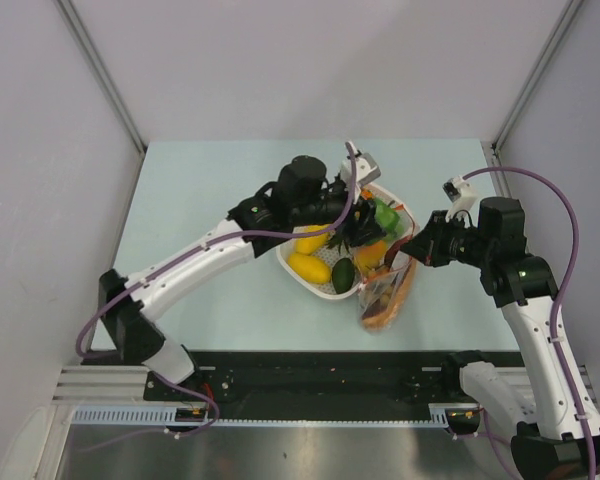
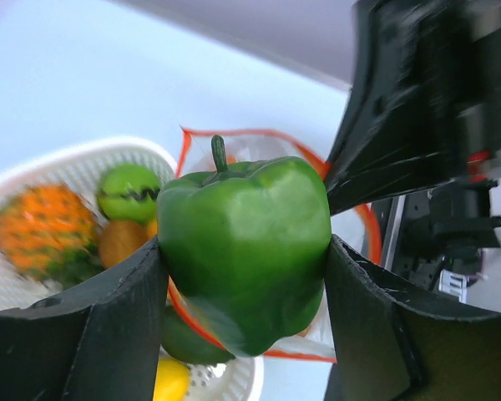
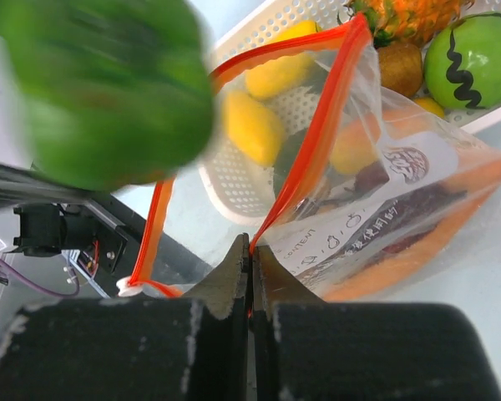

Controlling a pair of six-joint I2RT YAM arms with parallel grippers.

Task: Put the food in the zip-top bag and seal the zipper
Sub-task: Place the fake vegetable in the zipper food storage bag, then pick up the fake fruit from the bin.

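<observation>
My left claw [image 2: 246,305] grips a glossy green toy bell pepper [image 2: 246,234] by its sides, right at the open mouth of the clear floppy zip-top bag [image 3: 401,175]. My right claw [image 3: 250,255] is clenched on the bag's thin red-orange zipper strip [image 3: 309,159], holding it up. The bag lies against the white perforated oval basket [image 3: 234,188] on the pale counter [image 1: 210,190], with a long orange slice [image 3: 434,242] inside.

The right gripper [image 3: 250,248] pinches the orange zipper [image 3: 313,125] of the filled clear bag [image 3: 417,167], with a blurred green pepper [image 3: 100,83] beside its open mouth and a white basket [image 3: 234,196] behind.
</observation>
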